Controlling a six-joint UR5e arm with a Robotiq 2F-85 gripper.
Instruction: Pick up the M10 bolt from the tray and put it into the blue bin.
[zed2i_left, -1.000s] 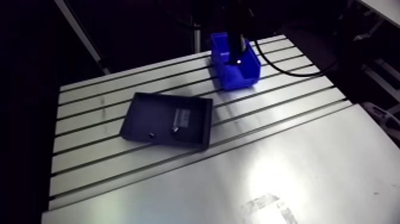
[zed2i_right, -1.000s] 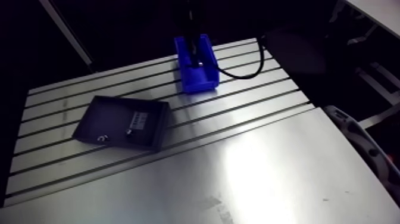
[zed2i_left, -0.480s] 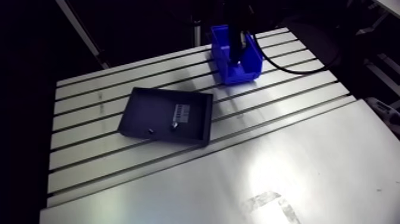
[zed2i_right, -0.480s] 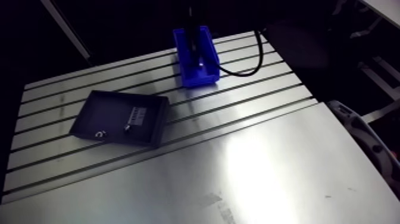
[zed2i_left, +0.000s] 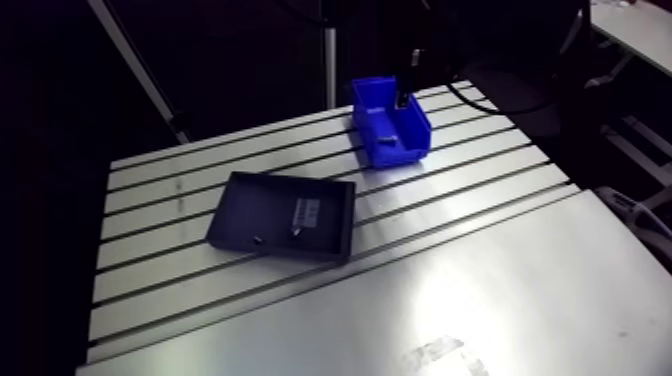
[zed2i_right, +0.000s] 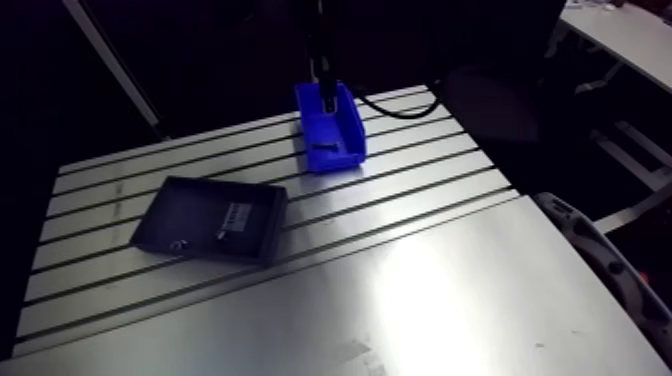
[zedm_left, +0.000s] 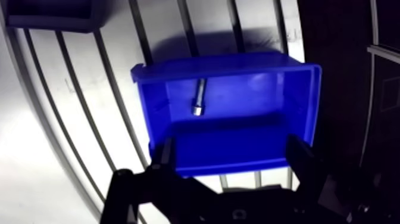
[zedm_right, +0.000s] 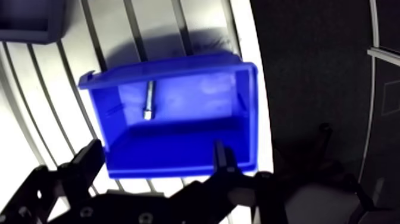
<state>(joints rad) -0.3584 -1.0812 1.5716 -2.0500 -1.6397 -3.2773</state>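
**A:** You're looking at the pincer (zedm_left: 231, 146) hanging released over the table (zed2i_left: 150, 215). Both fingers (zedm_left: 165, 156) are standing wide apart, and nothing is sitting between them.

**B:** Right, and the M10 bolt (zedm_left: 198, 97) is lying loose just ahead of the pincer, flat on the floor of the blue bin (zedm_left: 300, 95). Its head is pointing back toward the pincer, and its shank is running away toward the bin's far wall.

**A:** You're also seeing it lying off-centre. It's resting nearer the finger on the tray's side than the other one, close to that side wall of the bin.

**B:** The bin itself is sitting under and ahead of the pincer, open side up. Its near wall is crossing between the two fingertips in the wrist view. In the arm view you're watching the pincer hovering above the bin, clear of its rim.

**A:** And where is the tray (zed2i_left: 250, 200) lying for you?

**B:** It's sitting well beyond the bin, ahead of the pincer and off to the bolt's side. The two aren't touching, and table slots are showing between them. You're getting only a corner of it in the wrist view.

**A:** Inside it a pale label (zed2i_left: 306, 211) is showing, and a small dark piece (zed2i_left: 259, 239) is lying close by. That piece is looking too small for you to identify.
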